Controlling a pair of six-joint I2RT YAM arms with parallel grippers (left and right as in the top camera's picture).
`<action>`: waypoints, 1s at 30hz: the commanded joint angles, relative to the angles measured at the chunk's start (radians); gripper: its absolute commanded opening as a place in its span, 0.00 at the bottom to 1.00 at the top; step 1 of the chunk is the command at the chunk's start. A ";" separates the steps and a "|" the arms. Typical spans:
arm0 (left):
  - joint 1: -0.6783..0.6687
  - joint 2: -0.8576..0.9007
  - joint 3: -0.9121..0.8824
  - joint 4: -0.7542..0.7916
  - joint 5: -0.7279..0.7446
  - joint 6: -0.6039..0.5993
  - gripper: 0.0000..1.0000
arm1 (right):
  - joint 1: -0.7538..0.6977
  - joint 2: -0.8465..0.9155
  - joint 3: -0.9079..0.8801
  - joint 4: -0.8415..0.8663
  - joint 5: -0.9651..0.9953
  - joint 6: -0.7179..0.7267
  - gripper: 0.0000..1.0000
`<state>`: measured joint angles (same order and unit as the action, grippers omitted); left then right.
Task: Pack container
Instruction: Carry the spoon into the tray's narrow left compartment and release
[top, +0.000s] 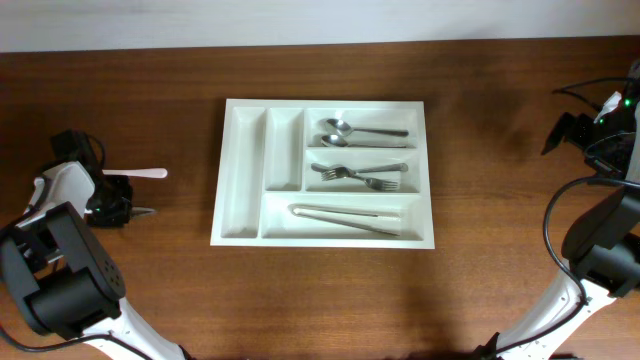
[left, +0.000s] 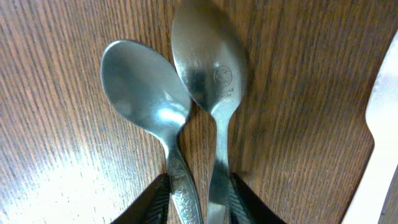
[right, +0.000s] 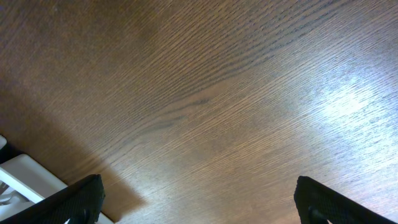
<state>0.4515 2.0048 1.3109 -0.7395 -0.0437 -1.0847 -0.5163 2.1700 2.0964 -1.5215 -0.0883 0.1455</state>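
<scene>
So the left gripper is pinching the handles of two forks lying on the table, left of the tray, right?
Not forks: they are two spoons. The left wrist view shows both bowls, with the left gripper pinching their handles. The rest stands: they lie on the table, left of the tray.

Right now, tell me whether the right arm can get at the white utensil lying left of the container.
Probably not. The white utensil lies far left beside the left gripper, beyond the container; the right gripper hovers open at the table's far right.
</scene>
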 joint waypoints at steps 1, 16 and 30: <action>0.003 0.041 -0.001 0.006 0.022 0.010 0.23 | 0.005 -0.025 0.014 0.000 -0.006 -0.008 0.99; -0.003 0.033 0.053 -0.002 0.023 0.191 0.02 | 0.005 -0.025 0.014 0.000 -0.006 -0.008 0.99; -0.172 -0.080 0.121 0.005 0.023 0.395 0.02 | 0.005 -0.025 0.014 0.000 -0.006 -0.008 0.99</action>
<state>0.3336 1.9869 1.4048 -0.7357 -0.0261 -0.7475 -0.5163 2.1700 2.0964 -1.5215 -0.0887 0.1459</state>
